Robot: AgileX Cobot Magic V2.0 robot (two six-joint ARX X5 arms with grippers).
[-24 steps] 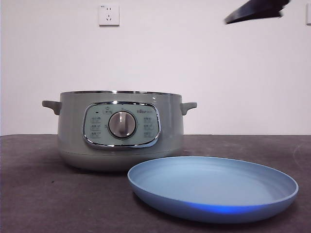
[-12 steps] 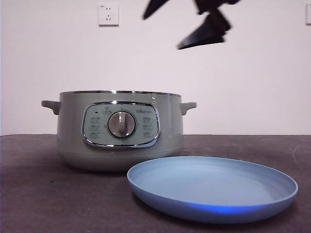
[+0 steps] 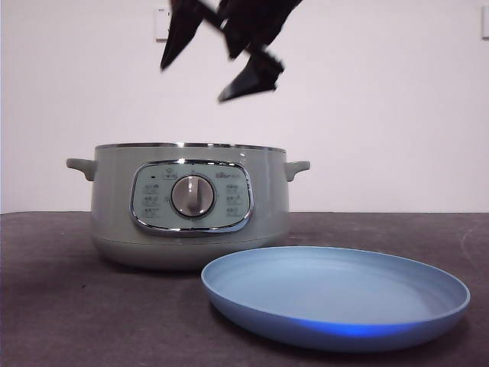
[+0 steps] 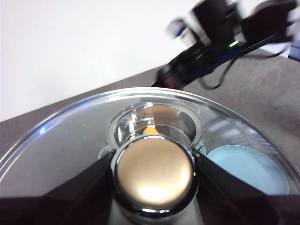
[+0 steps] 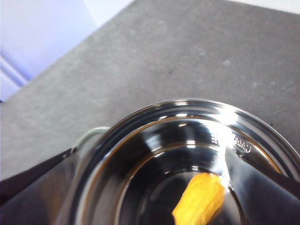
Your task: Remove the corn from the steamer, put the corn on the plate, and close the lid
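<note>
The sage-green steamer stands uncovered on the dark table. The light-blue plate lies empty in front of it to the right. My right gripper hangs open above the steamer's mouth. In the right wrist view its jaws spread over the shiny pot rim, and the yellow corn lies inside on the bottom. My left gripper is shut on the knob of the glass lid and holds it up, out of the front view. The plate shows through the glass.
A white wall with a socket stands behind the table. The steamer's side handles stick out left and right. The right arm's dark links and cables show beyond the lid in the left wrist view.
My right gripper has come in from the top right, moving left and down to above the steamer. The steamer and plate have not moved.
</note>
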